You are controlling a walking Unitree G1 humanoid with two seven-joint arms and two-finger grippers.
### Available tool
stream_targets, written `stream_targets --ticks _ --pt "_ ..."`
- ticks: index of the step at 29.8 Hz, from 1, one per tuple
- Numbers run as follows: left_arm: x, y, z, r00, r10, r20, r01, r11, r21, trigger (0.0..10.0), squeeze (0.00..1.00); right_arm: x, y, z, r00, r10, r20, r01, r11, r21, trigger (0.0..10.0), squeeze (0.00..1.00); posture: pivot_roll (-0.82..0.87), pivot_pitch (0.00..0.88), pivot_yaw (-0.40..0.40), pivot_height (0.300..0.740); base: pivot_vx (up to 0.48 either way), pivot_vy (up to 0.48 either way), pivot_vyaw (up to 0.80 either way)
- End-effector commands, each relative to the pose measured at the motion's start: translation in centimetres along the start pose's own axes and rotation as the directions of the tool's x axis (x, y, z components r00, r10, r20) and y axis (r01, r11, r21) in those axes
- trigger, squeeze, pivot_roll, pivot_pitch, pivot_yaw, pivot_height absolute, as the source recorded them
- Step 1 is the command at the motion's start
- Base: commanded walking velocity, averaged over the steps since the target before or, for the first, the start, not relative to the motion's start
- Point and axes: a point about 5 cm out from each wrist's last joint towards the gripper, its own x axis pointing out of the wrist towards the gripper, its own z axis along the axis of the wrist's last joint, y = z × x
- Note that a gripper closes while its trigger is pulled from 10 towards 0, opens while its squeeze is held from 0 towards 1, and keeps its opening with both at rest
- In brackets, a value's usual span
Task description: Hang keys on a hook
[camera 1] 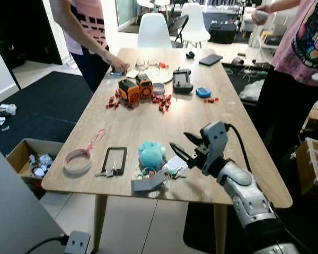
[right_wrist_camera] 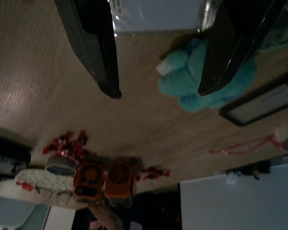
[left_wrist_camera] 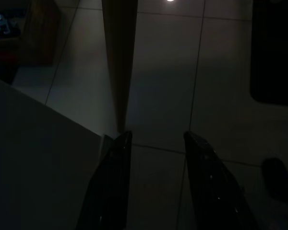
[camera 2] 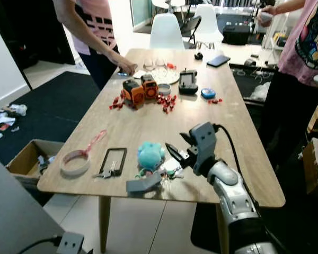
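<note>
While the right hand [camera 1: 183, 146] hovers spread wide, it partly hides the keys [camera 1: 175, 172] beside the teal plush [camera 1: 151, 153].

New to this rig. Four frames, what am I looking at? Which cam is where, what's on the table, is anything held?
It is a humanoid robot with two arms, each ending in a two-fingered black tool. The two wide pictures come from a stereo camera on its head, looking down at a wooden table. The other two come from wrist cameras looking along each tool's fingers.

The right tool is open above the near table edge, holding nothing. Beneath it lie a teal plush toy, a bunch of keys and a grey hook. Nearby are a tape roll and a black frame; farther off, two orange gadgets. Two people stand beside the table.

The left tool hangs open over a dim tiled floor.
</note>
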Motion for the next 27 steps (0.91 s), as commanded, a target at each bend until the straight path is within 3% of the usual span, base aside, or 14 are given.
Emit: stream_targets --ticks 1,6,11,17,27 --pt "-0.1 0.8 0.2 1.000 0.019 0.008 -0.019 1.000 0.009 10.0 0.00 0.5 0.5 -0.7 1.000 0.008 -0.024 -0.008 1.000 -0.001 10.0 0.00 0.03 0.063 0.011 0.740 0.000 0.000 0.00" --pt "0.0 0.6 0.3 1.000 0.022 0.017 -0.022 1.000 0.011 10.0 0.00 1.3 0.5 -0.8 1.000 -0.021 -0.012 0.022 0.999 0.030 10.0 0.00 0.04 0.067 0.011 0.740 0.000 0.000 0.00" --pt "-0.2 0.6 0.1 1.000 0.023 0.016 -0.023 1.000 0.011 10.0 0.00 2.1 0.7 -0.4 0.998 -0.027 0.063 0.024 0.999 0.046 10.0 0.00 0.04 0.071 0.010 0.740 0.000 0.000 0.00" --pt "-0.4 0.6 -0.1 1.000 0.027 0.013 -0.027 1.000 0.008 10.0 0.00 2.5 1.9 -0.5 0.992 0.092 0.092 -0.097 0.994 0.053 10.0 0.00 0.05 0.070 0.006 0.740 0.000 0.000 0.00" --pt "0.2 0.0 0.8 0.999 -0.009 0.052 0.010 1.000 -0.015 10.0 0.00 2.7 3.3 -1.7 0.972 0.233 0.017 -0.234 0.972 0.020 10.0 0.00 0.04 0.064 -0.002 0.740 0.000 0.000 0.00"
